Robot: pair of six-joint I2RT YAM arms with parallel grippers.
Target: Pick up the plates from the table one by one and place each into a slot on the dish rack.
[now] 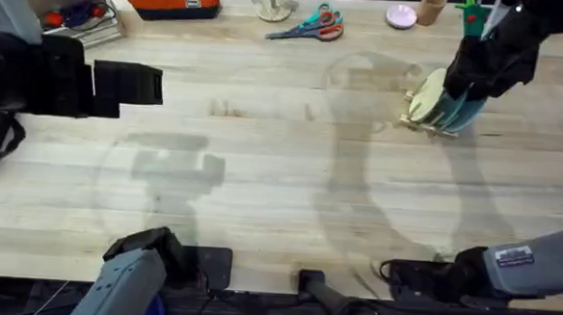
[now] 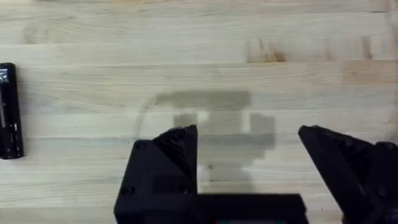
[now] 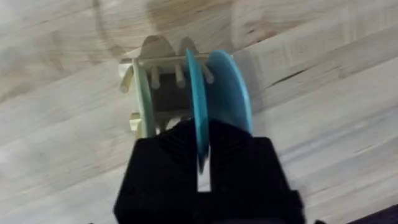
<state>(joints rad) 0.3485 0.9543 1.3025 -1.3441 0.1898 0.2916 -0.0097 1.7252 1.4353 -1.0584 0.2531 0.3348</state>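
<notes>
The right gripper (image 3: 204,152) pinches the cyan plate (image 3: 202,106) on its edge, in the rack (image 1: 430,115) at two o'clock on the table (image 1: 279,196). The plate is already down in the slot, so let go. The left gripper (image 2: 249,162) is wide open and holds nothing.

No text, brand, number or sign can be read in these views. A white label (image 1: 514,255) sits on the grey link of a separate arm at the lower right of the overhead view, but its print is too small to make out. A black bar-shaped object (image 2: 9,112) lies on the table (image 2: 205,56), off to one side of the left gripper's jaws, and carries faint light markings that cannot be deciphered.
</notes>
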